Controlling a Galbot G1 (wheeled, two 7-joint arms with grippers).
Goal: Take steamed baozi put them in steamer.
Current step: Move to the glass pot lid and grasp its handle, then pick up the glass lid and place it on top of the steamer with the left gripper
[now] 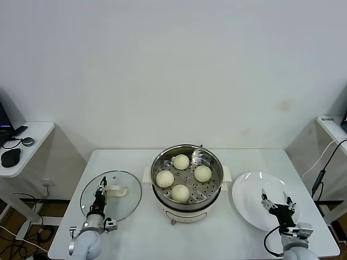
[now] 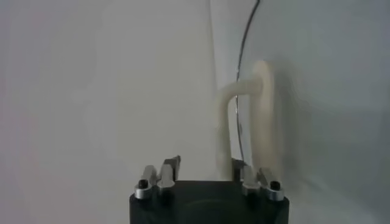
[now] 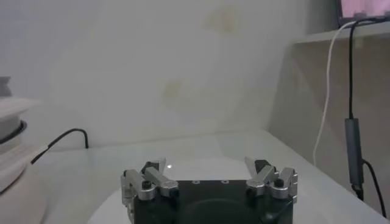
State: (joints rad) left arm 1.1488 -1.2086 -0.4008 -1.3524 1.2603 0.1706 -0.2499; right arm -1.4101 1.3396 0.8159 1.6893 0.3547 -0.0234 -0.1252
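Four cream-white baozi (image 1: 181, 161) (image 1: 164, 178) (image 1: 202, 173) (image 1: 180, 193) lie on the perforated tray inside the steel steamer (image 1: 214, 162) at the table's middle. To its left the glass lid (image 1: 128, 208) lies flat. My left gripper (image 1: 101, 190) (image 2: 206, 163) is at the left end of the lid's white handle (image 1: 117, 190) (image 2: 259, 109). Its jaws are partly drawn in; one finger stands beside a handle leg, and a gap shows on the other side. My right gripper (image 1: 275, 201) (image 3: 205, 163) hovers open and empty over the white plate (image 1: 248, 189).
The steamer's white base (image 1: 179, 216) stands between lid and plate. A side table (image 1: 38, 130) with a black mouse (image 1: 11, 157) stands at the far left. At the far right is a shelf (image 1: 328, 122) with a hanging cable (image 1: 320, 173).
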